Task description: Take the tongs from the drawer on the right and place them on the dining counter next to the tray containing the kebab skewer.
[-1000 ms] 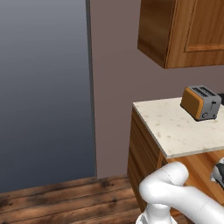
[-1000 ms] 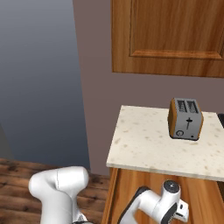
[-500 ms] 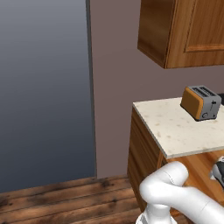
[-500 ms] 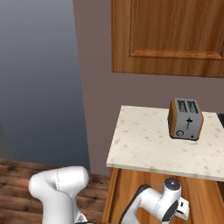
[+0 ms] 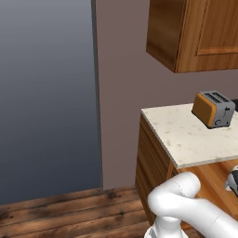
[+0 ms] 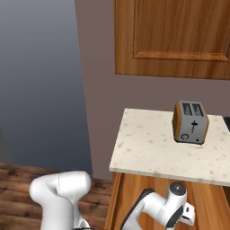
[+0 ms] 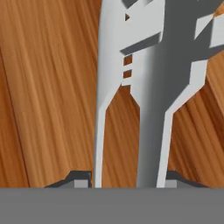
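Fingers [image 7: 78, 180] flank the tongs [image 7: 144, 100] at the bottom of the hand view, dark tips showing just outside both metal arms; they look closed on the tongs, set at a middling width. Tongs fill the hand view, silver-grey, long axis running from the fingers straight away toward the top of that view, broadening there into angular cut-outs. Under them a brown wood-grain surface, apparently the drawer [image 7: 43, 96] floor. Whether the tongs rest on the wood or are lifted clear, cannot tell.

Base views: arm reaches down below the pale speckled counter [image 6: 152, 148]. Orange-sided toaster [image 6: 190, 121] stands upright on that counter, wooden wall cabinet [image 6: 173, 36] above.
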